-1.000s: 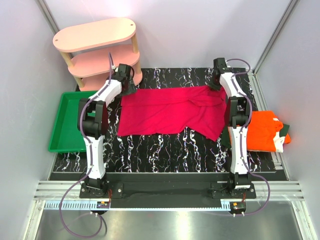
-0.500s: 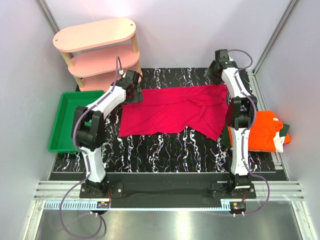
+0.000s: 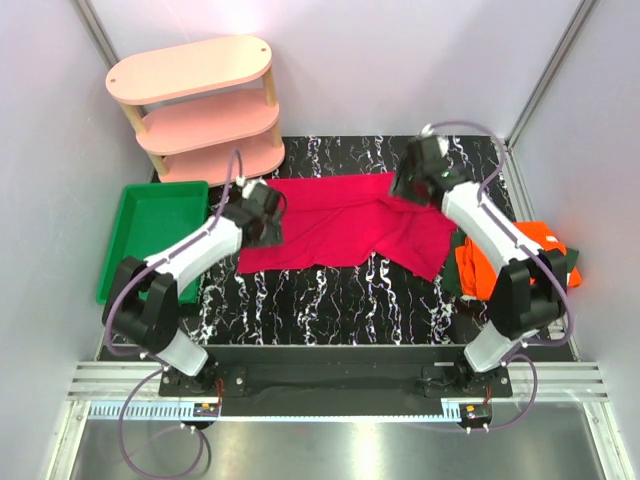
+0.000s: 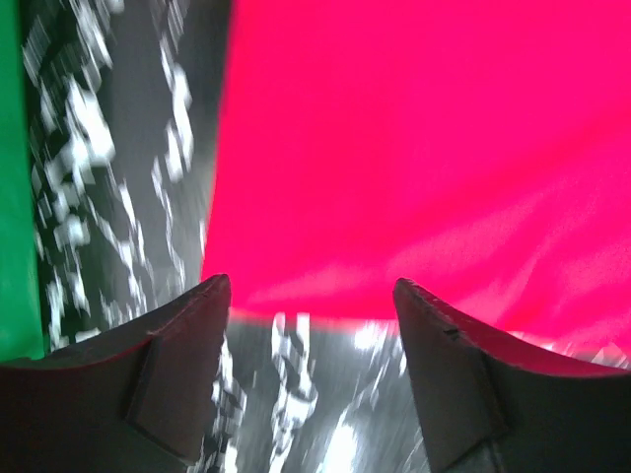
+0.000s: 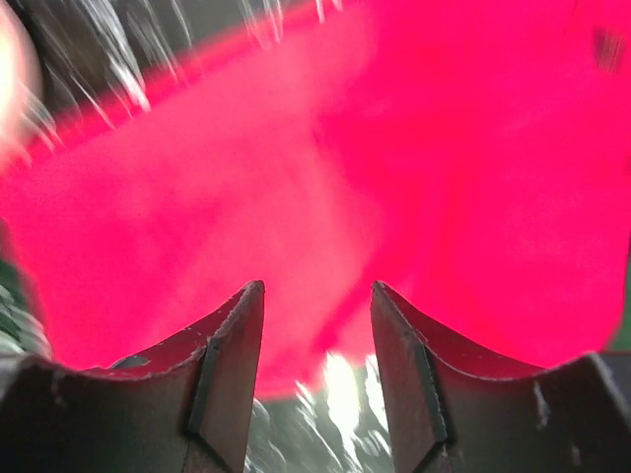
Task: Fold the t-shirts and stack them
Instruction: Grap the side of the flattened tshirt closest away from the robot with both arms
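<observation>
1. The two white-and-black robot arms [image 3: 190, 330] are standing at the near edge of the black, white-veined marbled table [image 3: 330, 300], and both are reaching away over it.
2. At the right side of the table, a bright orange cloth t-shirt [image 3: 472, 275] is lying in a folded heap on top of a dark green cloth garment [image 3: 455, 270]. The right arm's forearm and elbow are crossing over both, so their outlines are only partly showing.
3. The crimson cloth t-shirt [image 3: 340, 225] is lying spread across the middle of the table. Its left part is lying flat, while its right part is lying in wrinkles, with a flap pointing toward the near right.
4. The left gripper [image 3: 262, 215] is hovering at the left edge of the crimson t-shirt. In the left wrist view its fingers [image 4: 168, 374] are standing spread, with nothing between them, and the hem of the shirt is lying just beyond the tips.
5. A green plastic tray [image 3: 150, 240] is sitting on the left part of the table, beside the left arm.
6. The right gripper [image 3: 415, 170] is hanging over the far right part of the crimson t-shirt. In the right wrist view its fingers [image 5: 222, 365] are standing apart and are pinching no cloth, with the red fabric filling the field beyond them.
7. A pink, three-tier oval wooden shelf [image 3: 200, 105] is standing at the far left corner.
</observation>
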`<state>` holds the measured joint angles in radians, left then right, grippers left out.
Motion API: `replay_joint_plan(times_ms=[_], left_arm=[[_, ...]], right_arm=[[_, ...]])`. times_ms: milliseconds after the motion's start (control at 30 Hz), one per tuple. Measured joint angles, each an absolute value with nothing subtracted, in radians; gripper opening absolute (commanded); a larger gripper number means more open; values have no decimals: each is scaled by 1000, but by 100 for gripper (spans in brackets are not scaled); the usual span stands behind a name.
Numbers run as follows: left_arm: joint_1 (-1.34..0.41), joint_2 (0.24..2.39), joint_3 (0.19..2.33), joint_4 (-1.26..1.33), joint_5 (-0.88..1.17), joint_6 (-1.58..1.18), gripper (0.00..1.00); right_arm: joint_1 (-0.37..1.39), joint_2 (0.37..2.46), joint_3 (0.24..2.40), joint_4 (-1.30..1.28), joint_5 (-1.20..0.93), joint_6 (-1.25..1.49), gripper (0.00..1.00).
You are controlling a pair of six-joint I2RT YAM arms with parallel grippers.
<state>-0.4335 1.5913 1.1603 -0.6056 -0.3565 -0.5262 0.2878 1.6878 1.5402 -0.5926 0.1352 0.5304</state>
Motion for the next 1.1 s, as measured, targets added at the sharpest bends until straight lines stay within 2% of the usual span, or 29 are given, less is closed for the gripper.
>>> replay_joint_plan(times_ms=[33, 67, 100, 267, 433, 533, 633, 733, 800, 967, 1100], left_arm=[[-466, 1560, 1114, -607, -368, -531, 79], [-508, 1523, 1061, -614, -385, -539, 91], [-535, 1499, 1031, -615, -394, -545, 99], [-659, 1410, 926, -631, -466, -588, 99], [-665, 1290, 898, -653, -562, -592, 99], [-620, 1164, 895, -636, -591, -567, 99], [-435, 1111, 897, -593, -617, -555, 99], [-213, 1131, 807, -369, -545, -447, 99], [-141, 1144, 731, -239, -505, -369, 99], [-120, 1206, 455, 190, -336, -146, 99], [-105, 1296, 387, 456, -277, -37, 99]], right_arm=[[326, 1654, 1464, -588, 157, 524, 56], [370, 1623, 1387, -590, 178, 514, 57], [398, 1608, 1345, -594, 188, 509, 57], [484, 1483, 1152, -587, 260, 474, 57], [482, 1291, 1070, -561, 276, 460, 57], [488, 1156, 1041, -542, 281, 447, 58], [505, 1063, 1033, -545, 301, 429, 59], [519, 1018, 1034, -550, 319, 403, 59], [527, 1012, 1034, -559, 333, 388, 60], [538, 996, 1032, -585, 341, 381, 60], [538, 958, 1023, -604, 341, 381, 60]])
